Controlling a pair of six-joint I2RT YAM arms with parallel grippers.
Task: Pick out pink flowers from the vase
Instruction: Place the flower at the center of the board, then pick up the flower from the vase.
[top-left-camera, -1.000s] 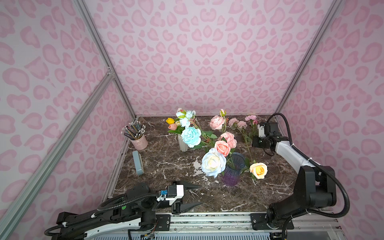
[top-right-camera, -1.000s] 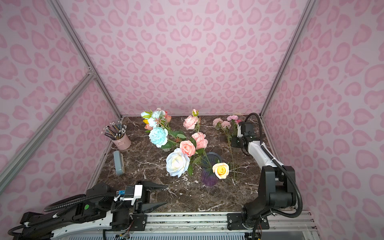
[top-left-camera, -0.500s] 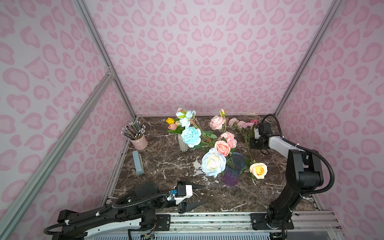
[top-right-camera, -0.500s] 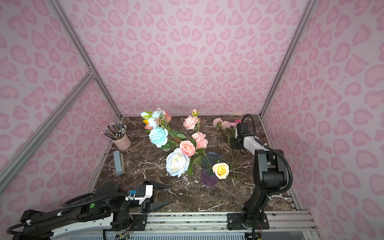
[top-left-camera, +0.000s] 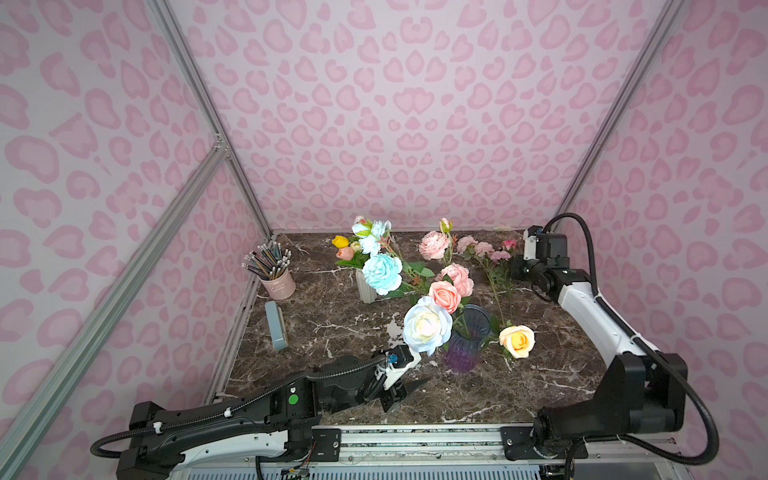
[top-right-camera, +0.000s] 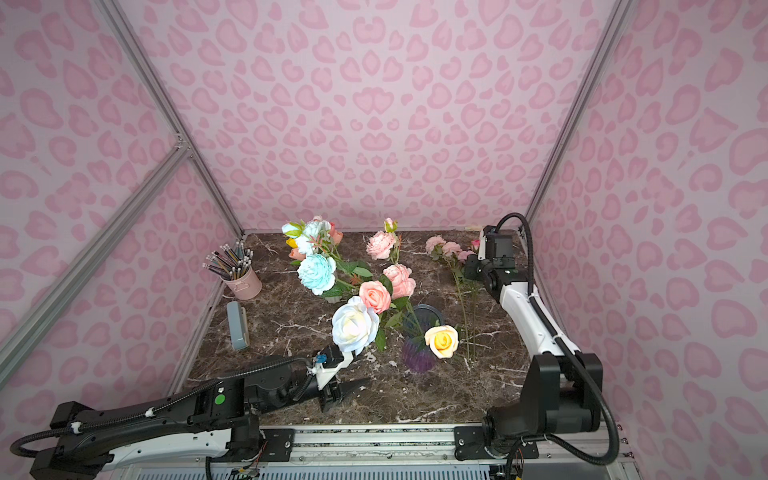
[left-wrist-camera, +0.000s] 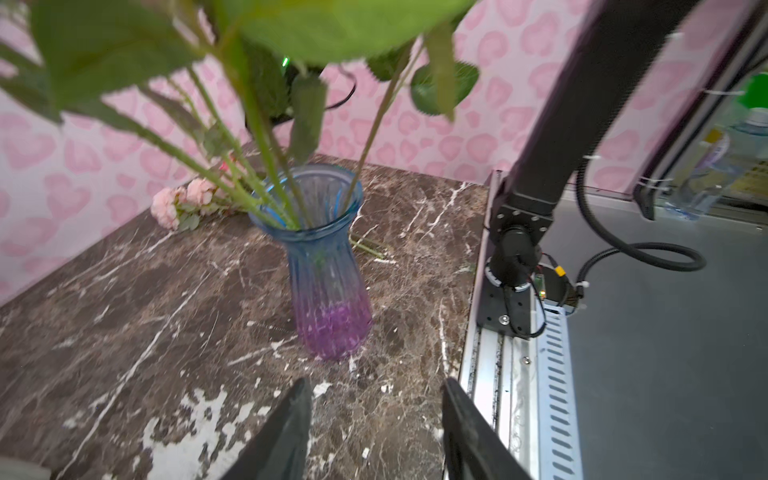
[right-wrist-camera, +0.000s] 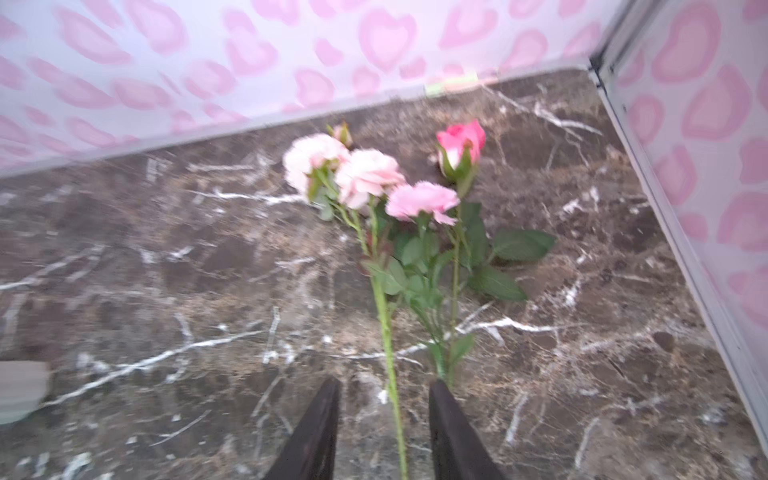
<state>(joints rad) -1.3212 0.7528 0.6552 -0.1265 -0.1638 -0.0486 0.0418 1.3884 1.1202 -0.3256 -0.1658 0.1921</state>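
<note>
1. Table (top-left-camera: 332, 332): dark veined marble, walled in by pink heart-print panels.
2. Vase (top-left-camera: 463, 349): ribbed glass, blue above and purple below, upright near the front middle. The pink flowers in it are a salmon rose (top-left-camera: 444, 296) and a paler ruffled bloom (top-left-camera: 458, 278) touching it. A pale peony (top-left-camera: 433, 245) stands higher behind them (which vase its stem reaches, I cannot tell). A white rose (top-left-camera: 427, 325) and a peach rose (top-left-camera: 517, 340) lean out in front.
3. Laid flowers (right-wrist-camera: 368, 176): three pale frilly pink blooms and a magenta bud (right-wrist-camera: 461, 141) lie flat at the far right corner, well apart from the vase.
4. The right wrist view shows their leaves and thin green stems, which are only specks in both top views. The left wrist view shows the stems crossing in the vase's mouth, which the blooms hide from above.
5. Right gripper (right-wrist-camera: 384, 384): fingers apart and pinching nothing, well above the laid stems. One stem shows between them in the wrist view.
6. Left gripper (left-wrist-camera: 376, 386): spread and empty, high before the vase. The white rose partly covers it in both top views.
7. On the left are a white vase (top-left-camera: 366, 289) of blue blooms, a pencil cup (top-left-camera: 277, 284) and a grey case (top-left-camera: 276, 324).
</note>
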